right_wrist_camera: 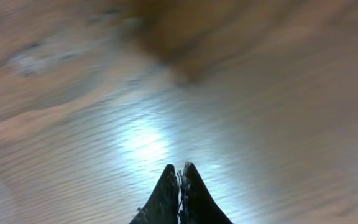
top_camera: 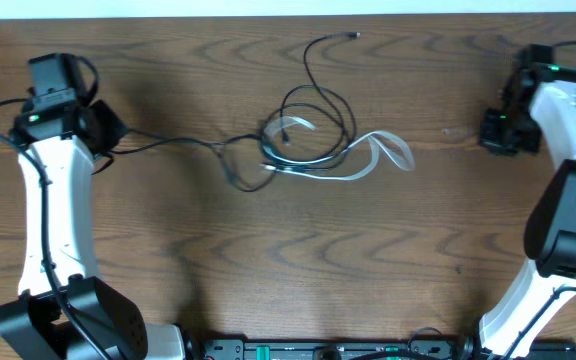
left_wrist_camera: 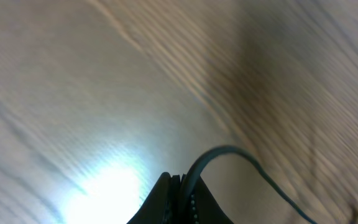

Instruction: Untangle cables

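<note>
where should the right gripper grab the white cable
Take the white cable at its free loop on the right end, coming down from above on the right gripper's side. That loop sticks out clear of the black cables, so likely nothing else gets pinched.

Figure: on one wooden table (top_camera: 268, 260) I count two robot arms, the left arm (top_camera: 53, 215) and the right arm (top_camera: 568, 200), each ending in one gripper, the left gripper (left_wrist_camera: 180, 180) and the right gripper (right_wrist_camera: 179, 169). At centre, toward the far side, lies one tangle with one white cable (top_camera: 393, 143) and black cables (top_camera: 313, 88) whose number I cannot separate. One free plug end (top_camera: 354, 36) shows at the far edge.
</note>
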You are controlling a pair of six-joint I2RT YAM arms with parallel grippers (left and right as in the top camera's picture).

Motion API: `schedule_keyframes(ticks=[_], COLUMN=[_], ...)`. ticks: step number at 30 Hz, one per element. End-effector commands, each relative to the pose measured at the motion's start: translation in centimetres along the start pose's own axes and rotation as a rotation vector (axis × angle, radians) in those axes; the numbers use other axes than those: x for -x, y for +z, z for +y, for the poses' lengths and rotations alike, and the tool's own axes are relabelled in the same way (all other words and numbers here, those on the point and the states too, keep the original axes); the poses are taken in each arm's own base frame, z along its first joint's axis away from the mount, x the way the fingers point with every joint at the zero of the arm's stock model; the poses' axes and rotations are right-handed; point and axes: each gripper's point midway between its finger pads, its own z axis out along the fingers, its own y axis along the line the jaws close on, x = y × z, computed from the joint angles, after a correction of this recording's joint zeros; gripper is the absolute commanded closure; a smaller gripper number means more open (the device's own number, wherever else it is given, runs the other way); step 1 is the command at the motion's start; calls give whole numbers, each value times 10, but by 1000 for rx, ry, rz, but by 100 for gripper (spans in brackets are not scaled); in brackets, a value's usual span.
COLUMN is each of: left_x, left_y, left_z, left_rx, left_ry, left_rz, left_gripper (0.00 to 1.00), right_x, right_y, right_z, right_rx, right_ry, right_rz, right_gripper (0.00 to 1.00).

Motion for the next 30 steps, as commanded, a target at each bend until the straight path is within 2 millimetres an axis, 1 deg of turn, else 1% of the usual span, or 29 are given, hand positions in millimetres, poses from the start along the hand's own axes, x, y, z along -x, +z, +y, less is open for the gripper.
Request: schedule_keyframes(ticks=[1, 3, 4, 5, 6, 10, 11, 12, 14, 15, 17, 18, 19, 21, 23, 26, 30], left_x=[4, 4, 4, 3, 1, -8, -9, -12, -15, -16, -18, -19, -19, -19, -20, -20, -20], left_y=[4, 5, 5, 5, 5, 4, 4, 3, 2, 1, 0, 0, 0, 0, 0, 0, 0], left_z=[23, 27, 27, 26, 24, 6, 2, -3, -12, -15, -19, -20, -20, -20, -20, -20, -20], left_rx=[62, 66, 64, 60, 49, -41, -63, -91, -136, -152, -178, -184, -184, -183, -183, -183, -183], left_ry=[-21, -29, -30, -29, -28, -4, -3, -2, 0, 0, -1, -1, -1, -1, -1, -1, -1], left_rz=[-2, 0, 3, 9, 16, 59, 68, 80, 96, 103, 114, 119, 119, 121, 122, 122, 123], left_gripper=[92, 92, 92, 92, 92, 92, 92, 92, 92, 92, 92, 92, 92, 92, 92, 92, 92], right_x=[6, 7, 8, 9, 9, 6, 5, 3, 0, -2, -6, -12, -16, -27, -40, -63, -89], right_y=[-12, -12, -13, -14, -16, -35, -39, -46, -53, -56, -57, -56, -54, -50, -45, -43, -38], right_z=[-8, -12, -9, 0, 12, 79, 93, 113, 139, 154, 179, 204, 217, 242, 264, 290, 308], right_rx=[43, 44, 62, 112, 171, 488, 540, 603, 662, 679, 694, 709, 719, 754, 813, 950, 1079], right_ry=[19, 28, 19, -20, -61, -208, -228, -260, -315, -347, -403, -466, -497, -558, -626, -730, -819], right_rz=[-23, -25, -26, -28, -31, -57, -63, -74, -92, -103, -119, -135, -139, -134, -117, -82, -26], right_gripper=[99, 99, 99, 99, 99, 99, 98, 93, 80, 75, 59, 43, 39, 32, 30, 28, 30])
